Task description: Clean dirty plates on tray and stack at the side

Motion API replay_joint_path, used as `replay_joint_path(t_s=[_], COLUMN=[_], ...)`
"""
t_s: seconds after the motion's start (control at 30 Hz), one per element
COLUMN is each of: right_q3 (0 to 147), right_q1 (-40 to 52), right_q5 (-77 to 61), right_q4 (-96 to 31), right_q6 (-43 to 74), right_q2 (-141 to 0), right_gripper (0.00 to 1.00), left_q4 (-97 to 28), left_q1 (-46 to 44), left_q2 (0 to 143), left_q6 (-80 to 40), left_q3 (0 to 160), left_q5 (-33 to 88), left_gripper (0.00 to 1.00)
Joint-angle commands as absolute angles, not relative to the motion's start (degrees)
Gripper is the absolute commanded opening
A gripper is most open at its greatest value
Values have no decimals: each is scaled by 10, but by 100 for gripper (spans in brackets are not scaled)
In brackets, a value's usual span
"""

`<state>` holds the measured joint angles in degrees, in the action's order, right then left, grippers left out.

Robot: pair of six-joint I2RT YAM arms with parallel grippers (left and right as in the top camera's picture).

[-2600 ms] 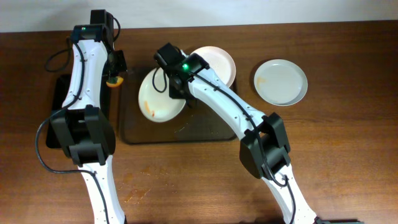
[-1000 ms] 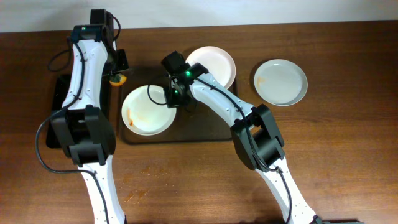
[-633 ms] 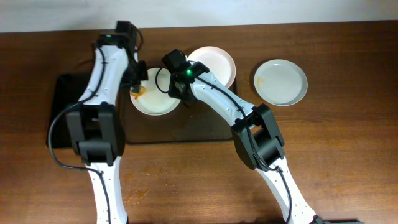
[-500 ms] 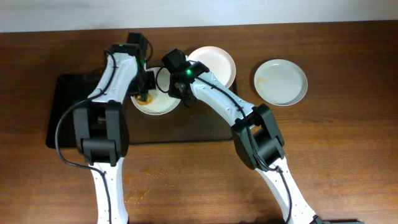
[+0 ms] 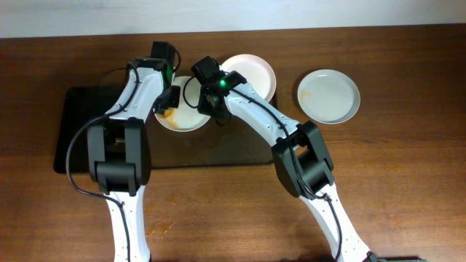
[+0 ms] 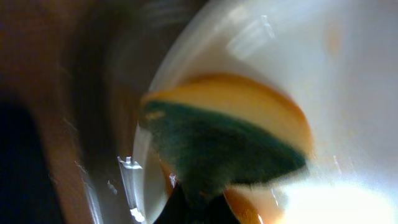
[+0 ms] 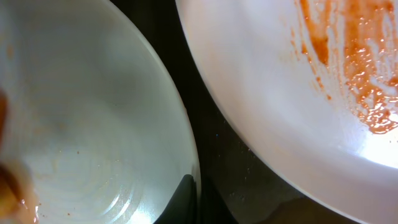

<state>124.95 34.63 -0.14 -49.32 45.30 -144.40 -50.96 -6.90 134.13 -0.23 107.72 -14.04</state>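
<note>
1. Bench [image 5: 408, 189]: brown wood, carrying everything listed below.
2. Tray [image 5: 87, 145]: black, left of centre on the bench.
3. Clean plate [image 5: 328, 95]: on the bare bench to the right, well apart from the tray.
4. Second plate [image 5: 251, 71]: at the tray's far edge, just beside item 5. The right wrist view shows it [image 7: 261, 93] carrying a red sauce smear [image 7: 354, 68]. A dark strip of tray separates the two rims.
5. Dirty plate [image 5: 188, 116]: on the far part of the tray, between the two arms, which cover parts of its left and right rims from overhead. Orange residue shows at its left side.
6. Sponge [image 6: 230, 149]: yellow body with a green scouring face, pressed against the inside of the dirty plate near its left rim. It is much blurred in the left wrist view.
7. Left gripper [image 5: 168, 104]: jaws clamped on the sponge.
8. Right gripper [image 5: 208, 108]: jaws closed on the dirty plate's right rim, with one dark finger [image 7: 186, 199] lying at that rim.

Change noted: 2.6 s ago the left arm was out by the tray's left part and the dirty plate stood tilted. Half a second ago the sponge sat lower on the plate, and it is now nearer the left rim.
</note>
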Motion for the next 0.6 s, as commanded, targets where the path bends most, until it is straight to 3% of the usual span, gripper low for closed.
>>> replay_joint_path(t_s=[0.0,0.3,0.4,0.57], right_q3=[1254,1254,1254,1254], right_q1=[337,337,337,337], right_q5=[17,4,4,2], right_q4=[-507,-505,-506,-505], right_q6=[453,440,438,438], right_q2=[-1458,-1458,-1458,-1458], right_gripper=[4,4,4,4], left_q4=[-446,-340,-354,-423], left_q1=[-71,-104,-120,-126], left_q2=[1354,1354,1354,1346], left_q6=[-45,-45,-5,-4], left_q3=[1068,1068,1068,1096], left_q5=[-267,-251,-170,-162], left_gripper=[0,1,0,1])
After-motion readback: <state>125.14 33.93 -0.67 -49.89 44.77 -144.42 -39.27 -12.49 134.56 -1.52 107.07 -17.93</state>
